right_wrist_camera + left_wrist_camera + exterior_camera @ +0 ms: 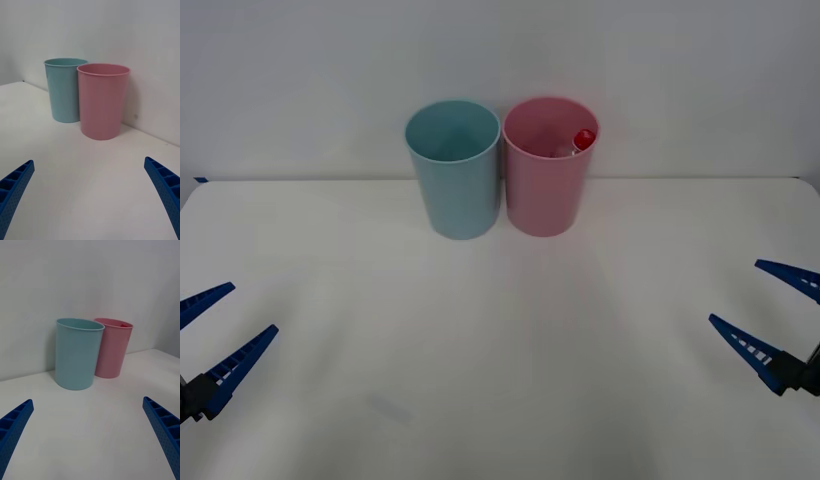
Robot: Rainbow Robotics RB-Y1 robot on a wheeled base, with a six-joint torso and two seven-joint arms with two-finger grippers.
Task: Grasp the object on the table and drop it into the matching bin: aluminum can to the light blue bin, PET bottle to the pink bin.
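The PET bottle [579,143] lies inside the pink bin [546,180]; its red cap and a bit of clear body show below the rim at the bin's right side. The light blue bin [455,175] stands touching the pink one on its left, at the back of the white table [500,340]. My left gripper [210,330] is open at the table's near left edge, holding nothing. My right gripper [780,315] is open at the near right edge, likewise holding nothing. The right wrist view has the pink bin [103,101] in front of the light blue bin [64,90]. In the left wrist view, the light blue bin [78,352] partly covers the pink bin [114,348].
A white wall rises right behind the bins. The tabletop stretches wide and bare between the two grippers and the bins.
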